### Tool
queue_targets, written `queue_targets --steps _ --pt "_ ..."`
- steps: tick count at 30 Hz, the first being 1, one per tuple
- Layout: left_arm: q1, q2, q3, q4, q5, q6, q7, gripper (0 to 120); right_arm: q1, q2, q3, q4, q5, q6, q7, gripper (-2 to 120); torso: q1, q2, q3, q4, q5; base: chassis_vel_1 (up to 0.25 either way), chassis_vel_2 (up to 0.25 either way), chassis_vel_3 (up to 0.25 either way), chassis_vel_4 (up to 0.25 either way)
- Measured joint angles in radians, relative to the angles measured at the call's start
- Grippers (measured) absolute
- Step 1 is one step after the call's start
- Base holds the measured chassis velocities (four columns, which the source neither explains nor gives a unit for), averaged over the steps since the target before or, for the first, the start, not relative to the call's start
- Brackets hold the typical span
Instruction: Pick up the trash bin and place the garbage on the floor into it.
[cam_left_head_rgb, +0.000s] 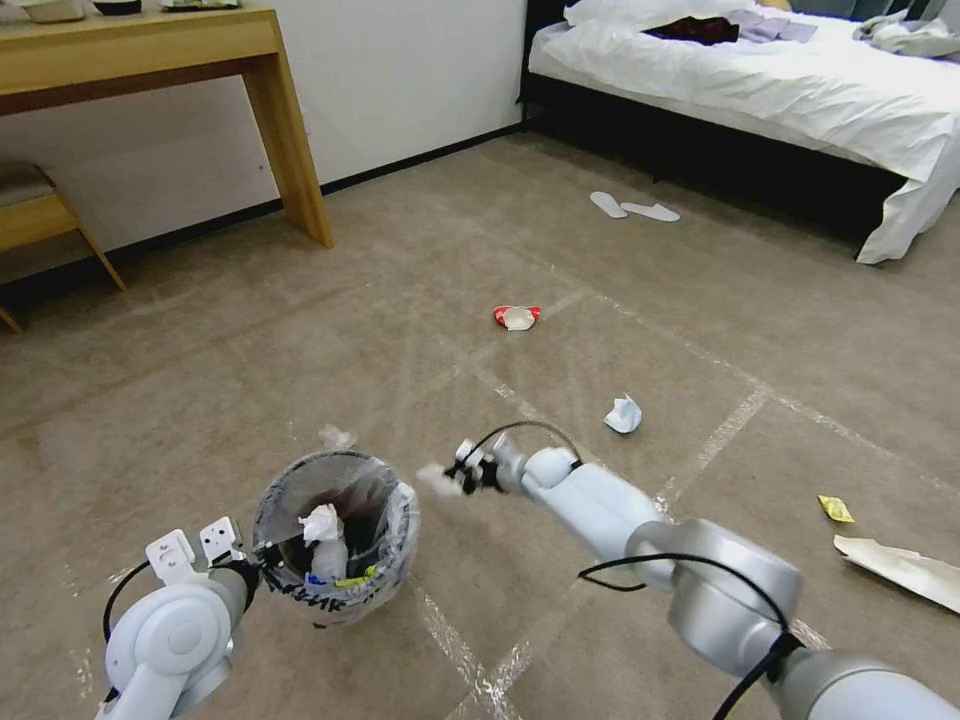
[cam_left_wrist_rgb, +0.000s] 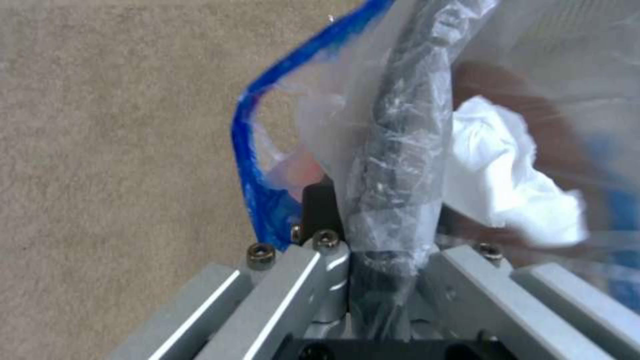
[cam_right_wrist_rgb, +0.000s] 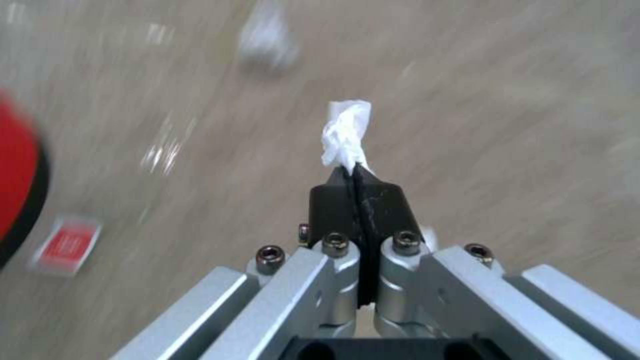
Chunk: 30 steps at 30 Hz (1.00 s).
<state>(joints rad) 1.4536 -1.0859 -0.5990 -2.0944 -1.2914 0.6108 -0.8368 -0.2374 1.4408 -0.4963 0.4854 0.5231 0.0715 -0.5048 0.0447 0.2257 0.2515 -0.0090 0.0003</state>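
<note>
Right wrist view: end effector (cam_right_wrist_rgb: 358, 172) pinching tissue (cam_right_wrist_rgb: 345, 131)

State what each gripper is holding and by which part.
The left gripper grips the trash bin by its bag-covered rim. The right gripper pinches a white tissue by its end.

Pale blue-grey arms (cam_left_head_rgb: 600, 505) — black cables, silver linkages, hex screws (cam_right_wrist_rgb: 270, 254).

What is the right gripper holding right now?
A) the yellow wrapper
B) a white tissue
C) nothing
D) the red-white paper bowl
B: the right gripper is shut on a crumpled white tissue, beside the trash bin that the left gripper holds by its rim.
</note>
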Motion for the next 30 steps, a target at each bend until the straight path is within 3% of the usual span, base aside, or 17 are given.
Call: queue_targets --steps 7,10,11,13,14,18,30 --pt "-0.011 0.01 0.011 0.028 -0.007 -0.001 0.001 0 -0.025 -0.111 0.168 0.212 0.074 0.069 0.025 0 0.0 0.0 0.0 0.0004 0.0001 0.0 0.0 0.0 0.0" --pt "-0.026 0.02 0.018 0.041 -0.017 -0.002 0.002 0 -0.076 -0.181 0.252 0.381 0.18 0.141 0.03 0 0.0 0.0 0.0 0.0001 0.0001 0.0 0.0 0.0 0.0" --pt "-0.026 0.02 0.018 0.041 -0.017 -0.002 0.002 0 -0.076 -0.181 0.252 0.381 0.18 0.141 0.03 0 0.0 0.0 0.0 0.0001 0.0001 0.0 0.0 0.0 0.0" --pt "-0.033 0.023 0.019 0.046 -0.023 -0.002 0.002 0 -0.092 -0.198 0.283 0.426 0.224 0.18 0.02 0 0.0 0.0 0.0 0.0 0.0002 0.0 0.0 0.0 0.0" --pt "-0.043 0.03 0.021 0.055 -0.032 -0.002 0.003 0 -0.113 -0.219 0.337 0.484 0.27 0.244 -0.018 0 0.0 0.0 0.0 0.0 0.0001 0.0 0.0 0.0 0.0" --pt "-0.045 0.042 0.023 0.069 -0.045 -0.002 0.004 0 -0.148 -0.266 0.416 0.633 0.341 0.305 -0.081 0 0.0 0.0 0.0 0.0001 0.0 0.0 0.0 0.0 0.0" --pt "-0.06 0.045 0.028 0.092 -0.058 -0.002 0.004 0 -0.178 -0.414 0.386 0.927 0.444 0.291 -0.157 0 0.0 0.0 0.0 0.0 0.0001 0.0 0.0 0.0 0.0"
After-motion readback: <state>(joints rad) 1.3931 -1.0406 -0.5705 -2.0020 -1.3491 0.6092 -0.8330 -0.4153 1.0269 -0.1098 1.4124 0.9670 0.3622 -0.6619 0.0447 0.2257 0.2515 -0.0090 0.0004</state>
